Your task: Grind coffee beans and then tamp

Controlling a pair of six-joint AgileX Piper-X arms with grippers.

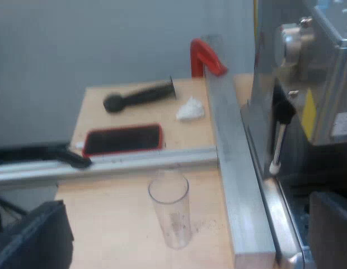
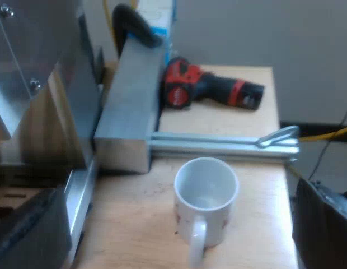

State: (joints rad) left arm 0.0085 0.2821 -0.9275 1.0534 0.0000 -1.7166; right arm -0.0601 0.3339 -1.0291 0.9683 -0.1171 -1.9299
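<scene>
A clear measuring glass (image 1: 169, 210) stands upright on the wooden table, just ahead of my left gripper (image 1: 184, 241), which is open with its dark fingers (image 1: 33, 235) wide to either side. The espresso machine (image 1: 313, 84) rises beside the glass, its steam wand (image 1: 278, 143) hanging down. A black tool with a round knob end (image 1: 139, 96) lies farther off. In the right wrist view a white mug (image 2: 206, 193) stands empty, handle toward the camera, between the spread fingers (image 2: 324, 227) of my open right gripper (image 2: 179, 235).
Aluminium rails (image 1: 229, 168) frame the table beside the machine. Beyond them lie a phone in a red case (image 1: 123, 139), a crumpled white tissue (image 1: 190, 109) and a red clamp (image 1: 206, 57). A red and black power drill (image 2: 212, 89) lies past the rail (image 2: 224, 144) behind the mug.
</scene>
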